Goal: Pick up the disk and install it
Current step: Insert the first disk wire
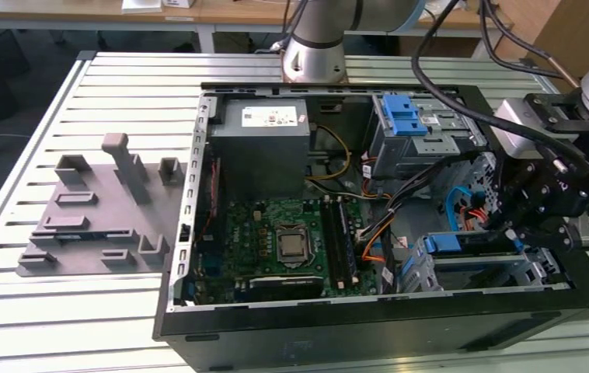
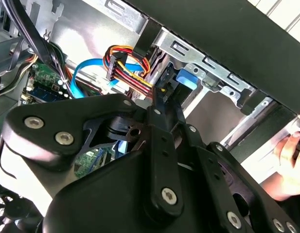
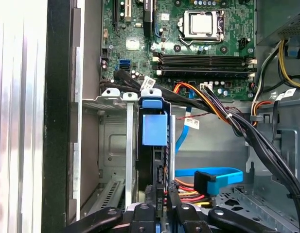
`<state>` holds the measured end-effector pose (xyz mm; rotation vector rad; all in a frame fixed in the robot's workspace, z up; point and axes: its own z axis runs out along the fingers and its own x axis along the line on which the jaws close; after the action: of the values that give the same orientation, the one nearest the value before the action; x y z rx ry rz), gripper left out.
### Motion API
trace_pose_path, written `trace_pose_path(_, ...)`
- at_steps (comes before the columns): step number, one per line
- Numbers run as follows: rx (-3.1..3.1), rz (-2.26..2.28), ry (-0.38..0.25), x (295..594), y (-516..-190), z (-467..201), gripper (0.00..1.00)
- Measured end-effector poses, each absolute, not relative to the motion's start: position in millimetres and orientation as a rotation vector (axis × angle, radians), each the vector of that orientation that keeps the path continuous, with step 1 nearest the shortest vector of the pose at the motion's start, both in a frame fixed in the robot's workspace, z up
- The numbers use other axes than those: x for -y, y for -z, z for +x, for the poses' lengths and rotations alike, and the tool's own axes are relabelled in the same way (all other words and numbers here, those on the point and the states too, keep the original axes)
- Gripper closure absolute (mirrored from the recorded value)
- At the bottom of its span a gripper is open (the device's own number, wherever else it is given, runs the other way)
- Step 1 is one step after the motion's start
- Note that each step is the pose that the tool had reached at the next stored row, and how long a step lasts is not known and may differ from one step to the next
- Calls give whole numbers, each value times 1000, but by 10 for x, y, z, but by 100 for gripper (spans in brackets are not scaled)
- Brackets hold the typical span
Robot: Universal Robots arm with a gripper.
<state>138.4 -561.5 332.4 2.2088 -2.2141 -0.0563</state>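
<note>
The disk [image 1: 468, 244] sits in the metal drive cage [image 1: 481, 272] at the front corner of the open computer case, on the exterior view's right. In the first wrist view the disk [image 3: 153, 145] is seen end-on, standing between the cage walls, with a blue rail tab on its far end. My gripper [image 3: 162, 196] is at its near end, fingers drawn close together on the disk's edge beside the cable plugs. In the second wrist view the gripper [image 2: 160, 97] reaches toward the blue tab [image 2: 186, 80]. In the exterior view the gripper [image 1: 517, 229] hangs over the cage.
Black, orange and blue cables [image 3: 222, 114] run close past the cage. The motherboard [image 1: 284, 241] lies mid-case, the grey power supply [image 1: 263, 136] and a second bay with a blue latch [image 1: 403, 116] behind. A grey fixture plate [image 1: 98, 217] lies on the table. A hand [image 2: 286, 165] shows outside the case.
</note>
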Motion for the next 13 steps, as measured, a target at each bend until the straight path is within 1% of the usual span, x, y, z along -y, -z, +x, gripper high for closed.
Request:
trace_pose_path(6, 2213, 2207, 60, 5615, -3395, 1385, 76)
trace_pose_path(7, 2212, 2207, 60, 5615, -3401, 1384, 78)
trace_pose_path(8, 2212, 2207, 60, 5615, -3405, 1384, 84)
trace_pose_path(9, 2212, 2207, 61, 5615, -3406, 1384, 84)
trace_pose_path(10, 2212, 2207, 61, 5615, -3408, 1385, 89)
trace_pose_path(13, 2212, 2207, 61, 5615, -3415, 1384, 89)
